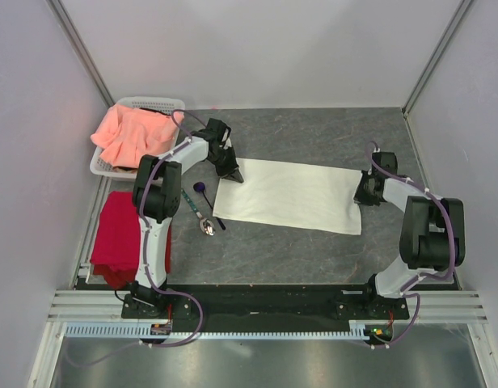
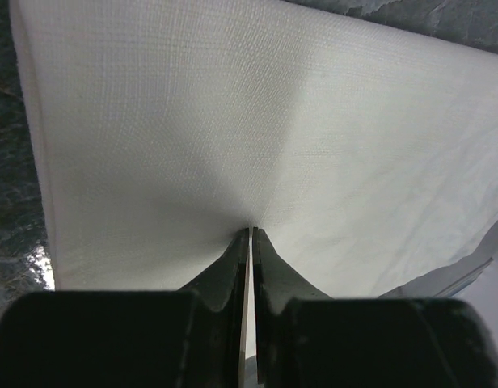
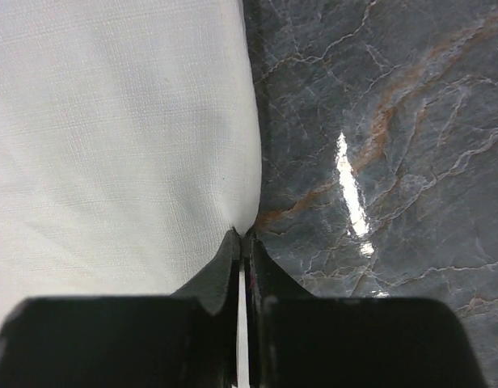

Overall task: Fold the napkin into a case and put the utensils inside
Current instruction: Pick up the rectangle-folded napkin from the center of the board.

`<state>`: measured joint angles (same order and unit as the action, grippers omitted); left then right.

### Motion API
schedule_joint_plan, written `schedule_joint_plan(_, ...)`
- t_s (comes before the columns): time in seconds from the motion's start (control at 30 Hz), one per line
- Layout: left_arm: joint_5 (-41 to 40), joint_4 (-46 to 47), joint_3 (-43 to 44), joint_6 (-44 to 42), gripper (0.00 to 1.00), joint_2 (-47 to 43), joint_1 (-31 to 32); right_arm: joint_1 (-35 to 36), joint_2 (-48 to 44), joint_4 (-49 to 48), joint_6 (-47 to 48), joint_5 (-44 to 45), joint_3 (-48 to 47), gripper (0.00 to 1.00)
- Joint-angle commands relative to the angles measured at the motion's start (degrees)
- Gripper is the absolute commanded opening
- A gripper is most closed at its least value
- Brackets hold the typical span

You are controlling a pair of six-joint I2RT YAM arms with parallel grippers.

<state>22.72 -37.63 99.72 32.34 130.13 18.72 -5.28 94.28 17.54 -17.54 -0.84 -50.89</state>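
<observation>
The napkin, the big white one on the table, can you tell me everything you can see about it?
The napkin is a plain cream-white cloth with a fine woven look, thin and slightly creased. It lies flat on the dark marbled table as a long rectangle, a bit slanted. The left pincer is shut over its left end and the right pincer is shut on its right edge, puckering the cloth there.

Left fingers (image 2: pixel 227 271) and right fingers (image 3: pixel 221 273) each pinched together.
</observation>
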Motion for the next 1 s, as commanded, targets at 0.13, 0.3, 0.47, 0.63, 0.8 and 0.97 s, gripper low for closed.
schedule_joint_plan(0.13,-0.8,0.0,-2.2,-2.2,0.11,-9.6,2.7,0.3,-5.8,1.9,0.6,2.8,4.0,0.00)
schedule_joint_plan(0.3,1.6,3.1,-6.0,1.1,0.11,-12.3,4.3,0.3,-12.2,6.4,0.0,8.7,2.5,0.00)
schedule_joint_plan(0.47,3.3,5.1,-6.3,3.3,0.11,-10.8,7.1,0.3,-15.6,9.9,0.0,12.3,0.3,0.00)
schedule_joint_plan(0.63,5.3,7.0,-4.6,6.9,0.11,-7.4,11.5,0.2,-17.2,11.5,1.5,14.9,-1.0,0.00)
schedule_joint_plan(0.8,6.1,8.4,-0.8,10.3,0.11,-4.2,16.4,0.4,-18.5,11.5,3.0,10.7,-2.0,0.00)
schedule_joint_plan(0.97,6.5,9.9,1.1,13.4,0.11,-1.1,19.3,3.3,-18.6,11.3,3.9,9.5,-3.9,0.00)
